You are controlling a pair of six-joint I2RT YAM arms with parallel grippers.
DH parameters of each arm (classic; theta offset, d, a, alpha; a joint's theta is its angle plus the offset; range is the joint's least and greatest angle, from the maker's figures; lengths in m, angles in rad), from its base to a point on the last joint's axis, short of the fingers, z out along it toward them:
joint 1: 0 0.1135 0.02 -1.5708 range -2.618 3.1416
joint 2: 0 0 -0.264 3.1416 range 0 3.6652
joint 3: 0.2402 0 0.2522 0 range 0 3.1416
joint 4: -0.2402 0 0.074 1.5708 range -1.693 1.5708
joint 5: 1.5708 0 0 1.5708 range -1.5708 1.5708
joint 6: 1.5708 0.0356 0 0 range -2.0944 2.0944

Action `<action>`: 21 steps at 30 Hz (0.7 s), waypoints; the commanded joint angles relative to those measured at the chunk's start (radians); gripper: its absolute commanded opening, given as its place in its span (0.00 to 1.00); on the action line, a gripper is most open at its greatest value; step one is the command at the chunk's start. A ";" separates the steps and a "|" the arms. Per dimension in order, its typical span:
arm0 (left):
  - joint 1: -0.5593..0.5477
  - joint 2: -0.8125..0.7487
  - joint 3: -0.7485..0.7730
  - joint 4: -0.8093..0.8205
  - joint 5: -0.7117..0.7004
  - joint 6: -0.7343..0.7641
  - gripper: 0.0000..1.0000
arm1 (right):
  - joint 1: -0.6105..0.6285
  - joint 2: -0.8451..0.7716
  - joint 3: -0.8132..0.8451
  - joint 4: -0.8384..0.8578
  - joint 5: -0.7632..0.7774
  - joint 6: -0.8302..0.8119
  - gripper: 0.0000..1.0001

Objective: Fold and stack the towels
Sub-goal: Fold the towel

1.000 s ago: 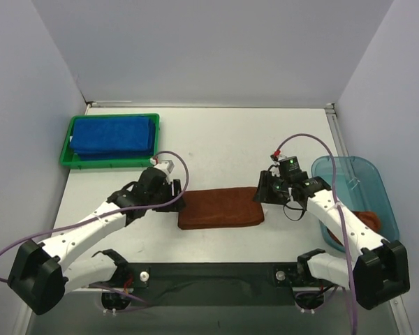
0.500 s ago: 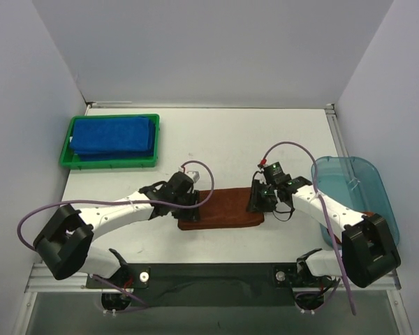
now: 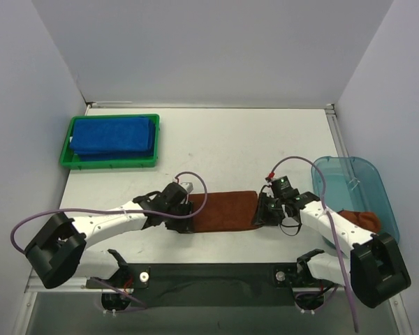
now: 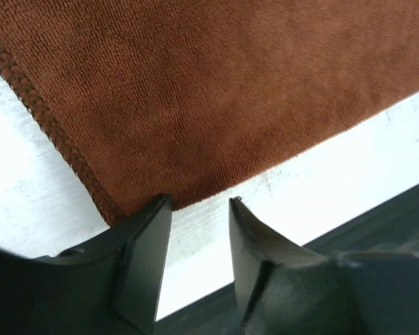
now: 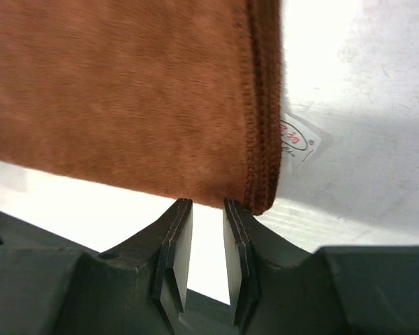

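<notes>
A folded rust-brown towel (image 3: 223, 211) lies flat on the white table between my two grippers. My left gripper (image 3: 185, 216) is at its left end. In the left wrist view the left gripper (image 4: 197, 204) is open, its tips at the towel's (image 4: 195, 91) near edge by the stitched corner, with bare table between the jaws. My right gripper (image 3: 260, 213) is at the right end. It (image 5: 206, 204) stands narrowly open, tips at the towel's (image 5: 126, 91) near edge beside the hemmed corner. Folded blue towels (image 3: 114, 136) lie in a green tray (image 3: 66, 155).
The translucent teal bin (image 3: 366, 178) stands at the right table edge with another brown cloth (image 3: 361, 220) in it. A white label (image 5: 298, 139) sticks out by the towel's right corner. The table's dark front edge runs just to the near side of both grippers.
Both grippers have come in to the brown towel's ends and moved toward its near corners. Both pairs of jaws have narrowed.
</notes>
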 commanded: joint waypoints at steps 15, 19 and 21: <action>0.125 -0.084 0.046 0.467 -0.091 -0.055 0.60 | 0.004 -0.038 -0.038 0.754 0.084 0.189 0.65; 0.191 0.010 -0.017 0.636 -0.053 -0.098 0.60 | 0.004 0.041 -0.087 0.967 0.136 0.204 0.68; 0.220 0.044 -0.035 0.671 -0.050 -0.100 0.60 | 0.004 0.106 -0.105 1.018 0.143 0.220 0.68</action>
